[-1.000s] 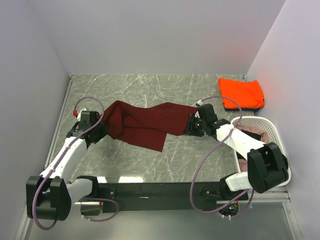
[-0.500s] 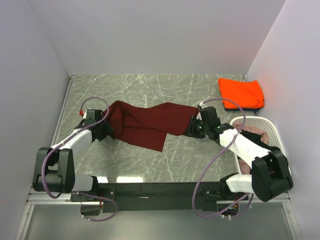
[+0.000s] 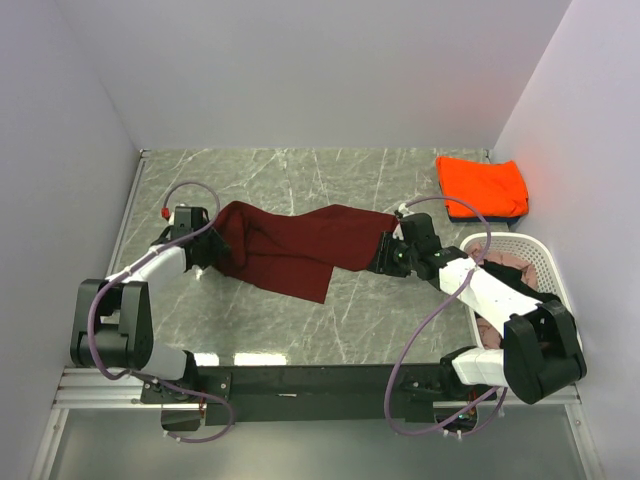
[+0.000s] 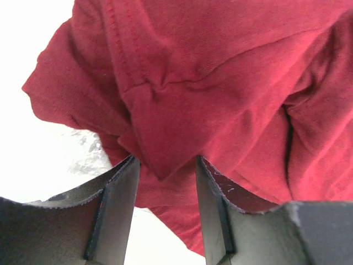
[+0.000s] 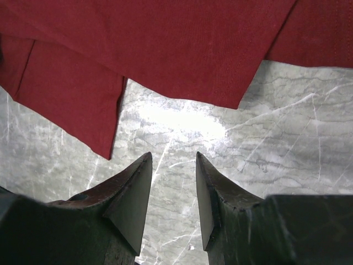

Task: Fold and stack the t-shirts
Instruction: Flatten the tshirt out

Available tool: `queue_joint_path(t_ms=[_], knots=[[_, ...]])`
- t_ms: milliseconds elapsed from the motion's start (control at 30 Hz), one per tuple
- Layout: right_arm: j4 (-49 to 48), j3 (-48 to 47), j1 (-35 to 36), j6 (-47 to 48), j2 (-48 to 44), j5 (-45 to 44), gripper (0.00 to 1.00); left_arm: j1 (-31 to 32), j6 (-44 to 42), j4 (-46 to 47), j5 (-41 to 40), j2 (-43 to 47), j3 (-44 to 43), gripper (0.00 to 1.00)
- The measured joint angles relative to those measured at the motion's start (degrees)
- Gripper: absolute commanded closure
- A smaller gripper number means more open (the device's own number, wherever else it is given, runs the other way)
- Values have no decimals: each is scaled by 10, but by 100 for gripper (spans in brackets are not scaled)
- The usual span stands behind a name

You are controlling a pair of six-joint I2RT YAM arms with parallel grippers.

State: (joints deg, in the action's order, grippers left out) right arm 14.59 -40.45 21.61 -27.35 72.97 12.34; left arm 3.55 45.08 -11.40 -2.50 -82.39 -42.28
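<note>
A dark maroon t-shirt (image 3: 290, 250) lies spread and creased across the middle of the marble table. My left gripper (image 3: 205, 255) sits low at its left edge, open; in the left wrist view a corner of the maroon t-shirt (image 4: 220, 83) hangs just beyond the gap of the left gripper (image 4: 165, 160). My right gripper (image 3: 385, 252) is at the shirt's right end, open. In its wrist view the right gripper (image 5: 173, 155) has bare table between its fingers and the maroon t-shirt (image 5: 165, 49) lies just ahead. A folded orange t-shirt (image 3: 483, 185) rests on a dark blue one (image 3: 458, 213) at the back right.
A white perforated basket (image 3: 520, 240) stands at the right edge beside the right arm, holding pink cloth (image 3: 487, 327) and dark cloth. Grey walls close in the table on the left, back and right. The black base rail (image 3: 300, 380) runs along the near edge.
The left arm has moved forward toward the shirt and its gripper has shifted slightly up to the shirt's left edge. The right gripper and the shirt have hardly moved.
</note>
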Motion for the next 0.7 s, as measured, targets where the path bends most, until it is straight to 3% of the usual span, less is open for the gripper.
queue_joint_path(t_ms=[700], knots=[[-7, 11, 0, 0, 0, 9, 56, 0, 13, 26, 12, -8, 35, 50]])
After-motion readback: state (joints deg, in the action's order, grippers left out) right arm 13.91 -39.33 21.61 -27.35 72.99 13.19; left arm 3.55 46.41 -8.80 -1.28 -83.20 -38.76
